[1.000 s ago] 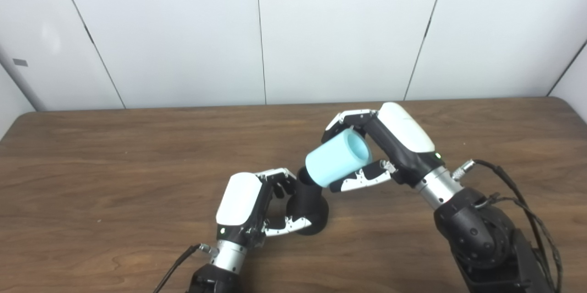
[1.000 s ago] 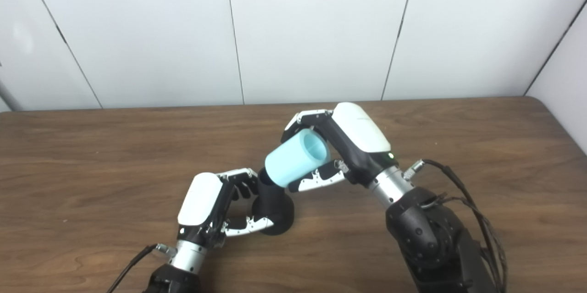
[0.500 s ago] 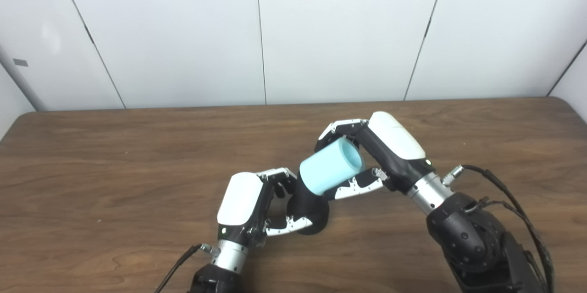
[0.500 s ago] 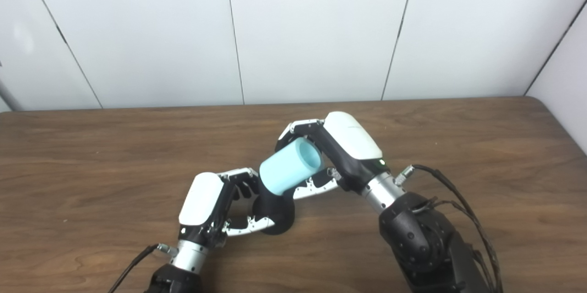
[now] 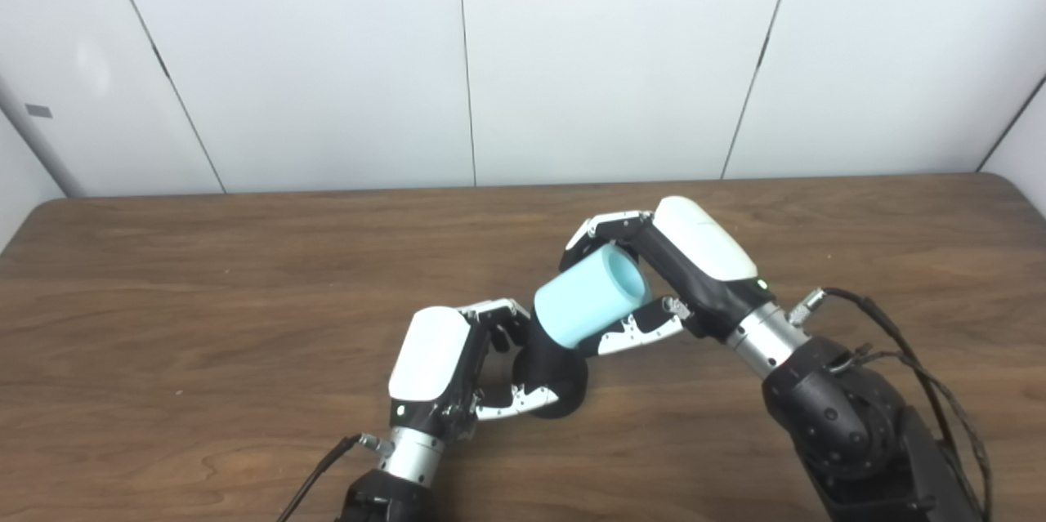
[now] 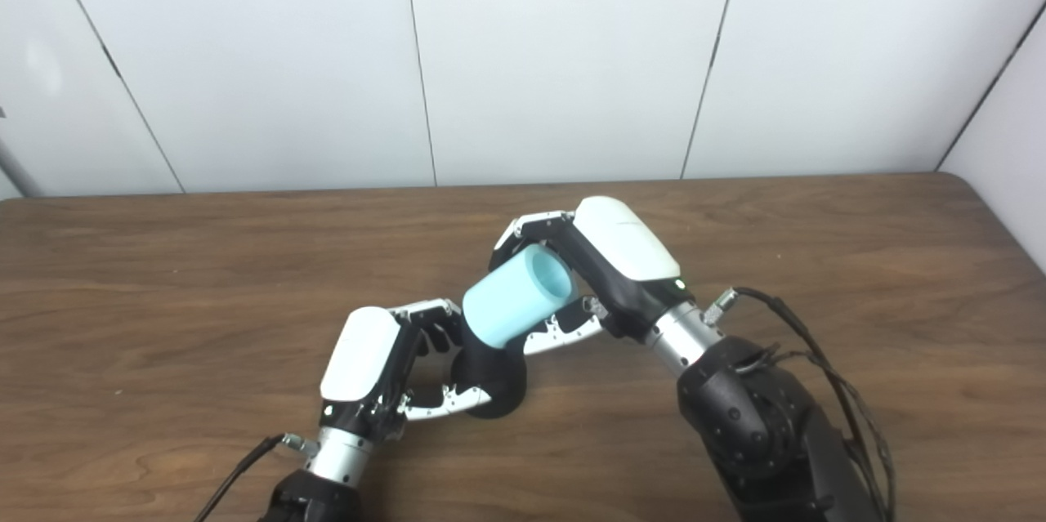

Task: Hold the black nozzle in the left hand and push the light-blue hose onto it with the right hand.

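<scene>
While left hand (image 5: 441, 375) grips nozzle (image 5: 554, 379), hose (image 5: 590, 298) seemingly seated

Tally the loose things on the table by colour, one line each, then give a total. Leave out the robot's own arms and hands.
Black: 1, the nozzle, gripped by the left hand
Light blue: 1, the hose, gripped by the right hand and seated over the nozzle's top
Total: 2
</scene>
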### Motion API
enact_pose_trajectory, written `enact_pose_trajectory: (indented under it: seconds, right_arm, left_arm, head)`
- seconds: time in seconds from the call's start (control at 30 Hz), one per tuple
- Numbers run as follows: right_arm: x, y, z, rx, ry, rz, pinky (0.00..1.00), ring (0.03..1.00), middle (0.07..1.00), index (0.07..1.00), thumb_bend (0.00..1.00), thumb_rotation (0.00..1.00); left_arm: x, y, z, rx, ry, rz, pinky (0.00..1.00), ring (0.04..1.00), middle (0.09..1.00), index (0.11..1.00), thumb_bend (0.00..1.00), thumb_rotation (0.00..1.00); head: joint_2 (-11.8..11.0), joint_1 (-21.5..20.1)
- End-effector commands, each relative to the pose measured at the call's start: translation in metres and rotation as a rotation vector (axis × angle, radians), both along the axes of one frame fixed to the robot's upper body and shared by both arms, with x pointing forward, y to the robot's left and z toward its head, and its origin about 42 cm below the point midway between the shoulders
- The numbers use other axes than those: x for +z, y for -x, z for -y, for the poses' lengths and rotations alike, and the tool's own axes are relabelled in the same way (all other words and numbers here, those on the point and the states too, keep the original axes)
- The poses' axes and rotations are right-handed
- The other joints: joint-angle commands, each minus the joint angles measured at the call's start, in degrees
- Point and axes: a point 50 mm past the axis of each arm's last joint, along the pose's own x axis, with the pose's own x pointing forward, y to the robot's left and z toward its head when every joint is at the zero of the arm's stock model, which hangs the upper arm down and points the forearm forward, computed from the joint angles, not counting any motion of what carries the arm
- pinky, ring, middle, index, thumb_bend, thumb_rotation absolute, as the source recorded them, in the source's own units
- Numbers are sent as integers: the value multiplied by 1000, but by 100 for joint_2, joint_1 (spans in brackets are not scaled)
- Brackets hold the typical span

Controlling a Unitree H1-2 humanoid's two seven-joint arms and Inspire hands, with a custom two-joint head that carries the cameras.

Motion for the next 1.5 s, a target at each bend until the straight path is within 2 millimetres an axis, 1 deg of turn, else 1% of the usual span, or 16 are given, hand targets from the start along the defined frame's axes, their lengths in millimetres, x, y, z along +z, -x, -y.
enact_pose_trajectory:
  seconds: [0.0,0.07,0.27,0.47,0.6,0.8,0.97,1.17,1.3,1.47]
  right_arm:
    - [21,-2,-3,40,21,78,339,384,503,524,495,0]
    - [25,-4,-2,47,43,76,343,386,504,524,496,0]
    - [35,-9,2,70,120,56,316,394,511,528,494,0]
    - [47,-20,-7,123,226,52,303,408,521,516,494,0]
    - [49,-23,-12,143,289,37,308,397,518,513,494,0]
    - [53,-23,-20,188,404,38,278,382,509,558,486,0]
    - [53,-22,-28,190,510,54,270,389,517,551,487,0]
    - [47,-21,-32,189,551,28,258,386,515,541,487,0]
    - [42,-20,-33,201,581,13,264,389,514,556,486,0]
    - [42,-18,-36,213,617,14,261,389,513,559,485,0]
  left_arm:
    - [-60,42,15,-11,-16,-223,357,441,497,488,477,0]
    - [-60,42,15,-11,-14,-222,358,440,497,486,477,0]
    - [-59,43,14,-7,-15,-223,357,442,499,485,477,0]
    - [-60,44,17,-9,-13,-229,352,439,494,490,477,0]
    - [-59,44,19,-9,-13,-228,356,440,494,488,477,0]
    - [-58,44,20,-11,-16,-227,348,432,475,499,476,0]
    - [-59,45,20,-13,-14,-228,349,429,467,501,476,0]
    - [-58,45,22,-10,-14,-225,355,437,482,491,477,0]
    - [-56,45,21,-10,-17,-222,355,435,474,494,477,0]
    - [-56,46,20,-12,-19,-226,348,428,464,502,476,0]
  head:
    - [9,15]
    - [15,24]
    - [50,25]
    - [65,32]
    - [80,67]
    - [100,80]
    - [111,80]
    - [132,115]
    - [154,96]
    - [166,89]
